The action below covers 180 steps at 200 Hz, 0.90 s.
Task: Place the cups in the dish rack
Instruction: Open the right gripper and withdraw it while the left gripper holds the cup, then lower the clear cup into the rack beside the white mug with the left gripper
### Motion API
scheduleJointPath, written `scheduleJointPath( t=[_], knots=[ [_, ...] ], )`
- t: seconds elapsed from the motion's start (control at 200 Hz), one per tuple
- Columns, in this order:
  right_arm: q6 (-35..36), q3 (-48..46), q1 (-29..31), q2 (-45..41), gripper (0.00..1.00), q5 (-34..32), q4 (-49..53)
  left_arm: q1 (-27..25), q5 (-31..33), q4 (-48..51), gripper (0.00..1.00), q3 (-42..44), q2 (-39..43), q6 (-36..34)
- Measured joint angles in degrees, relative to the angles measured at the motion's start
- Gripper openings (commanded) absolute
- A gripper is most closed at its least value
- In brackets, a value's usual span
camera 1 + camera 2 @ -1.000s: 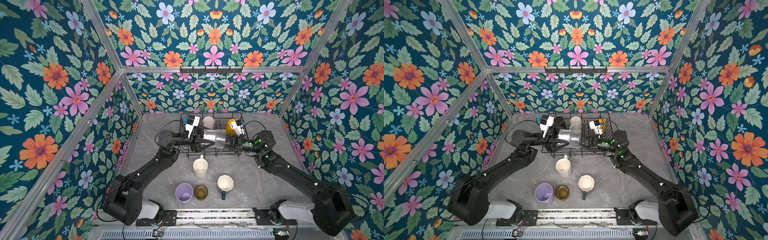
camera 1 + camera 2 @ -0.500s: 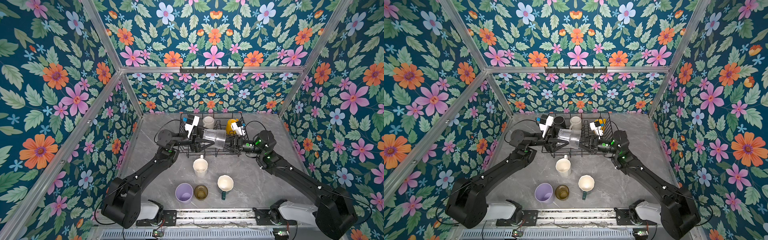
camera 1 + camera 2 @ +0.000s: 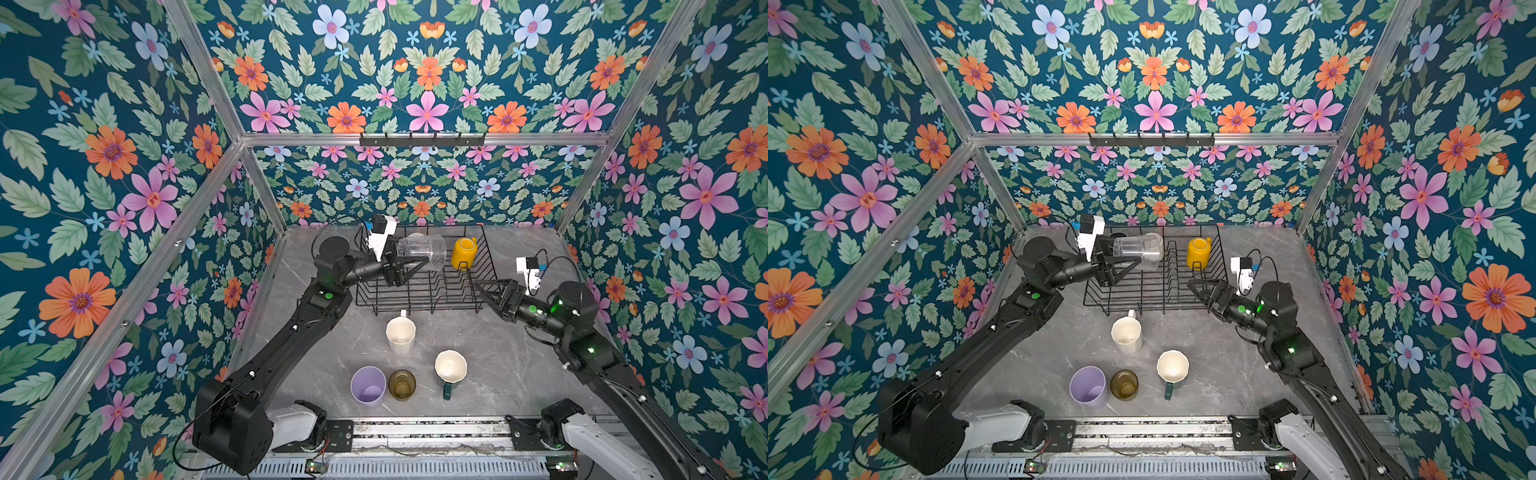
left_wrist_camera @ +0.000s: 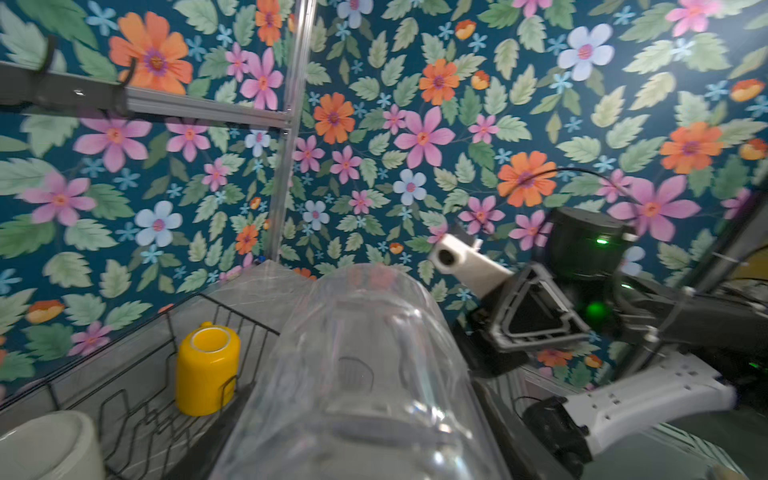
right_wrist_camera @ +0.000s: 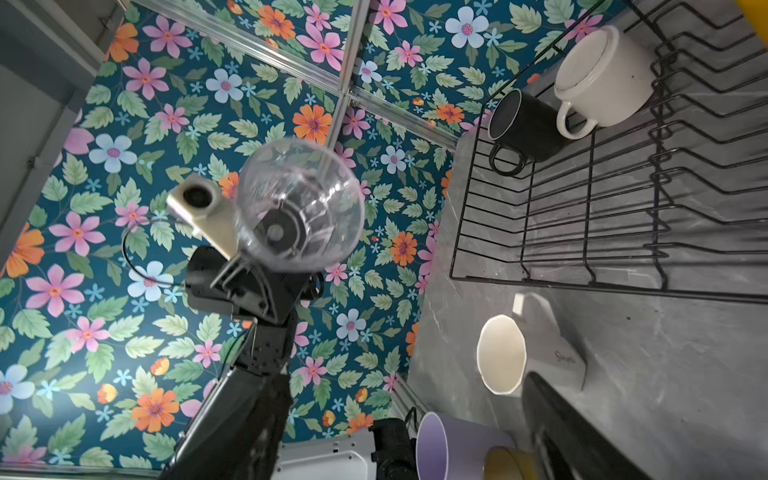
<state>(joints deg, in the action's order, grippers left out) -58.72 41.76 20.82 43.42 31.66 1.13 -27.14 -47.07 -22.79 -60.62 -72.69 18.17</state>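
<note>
Clear glass [image 3: 432, 249] lies sideways in left end effector [image 3: 417, 259], mouth rightward.

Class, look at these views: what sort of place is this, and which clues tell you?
Probably a robot test cell staged as a kitchen: floral-papered walls on an aluminium frame, two black robot arms, and a dish rack and cups on a grey tabletop.

Tall mug [image 3: 400, 334] before dish rack [image 3: 432, 297]; tumbler [image 3: 368, 384] left of glass [image 3: 402, 384].
</note>
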Motion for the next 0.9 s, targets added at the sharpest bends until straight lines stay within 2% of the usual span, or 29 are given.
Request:
scheduleJointPath(
  t=[0.145,0.32,0.635,0.9],
  knots=[
    [2.3,-2.4,-0.3,-5.4,0.97,-8.9,9.5,0.0,6.2,7.5,0.00,-3.6,-2.6,-2.5],
    [5.2,-0.5,-0.3,-8.0,0.98,-14.1,16.4,-0.1,12.6,14.0,0.00,-6.9,-5.4,-3.3],
    [7.0,0.0,-0.3,-9.0,0.98,-16.8,21.9,-0.8,19.9,20.0,0.00,-11.1,-9.0,-3.3],
    [7.5,0.3,-0.3,-7.5,0.98,-16.8,23.2,-4.0,27.0,27.1,0.00,-18.0,-15.3,-5.1]
  ],
)
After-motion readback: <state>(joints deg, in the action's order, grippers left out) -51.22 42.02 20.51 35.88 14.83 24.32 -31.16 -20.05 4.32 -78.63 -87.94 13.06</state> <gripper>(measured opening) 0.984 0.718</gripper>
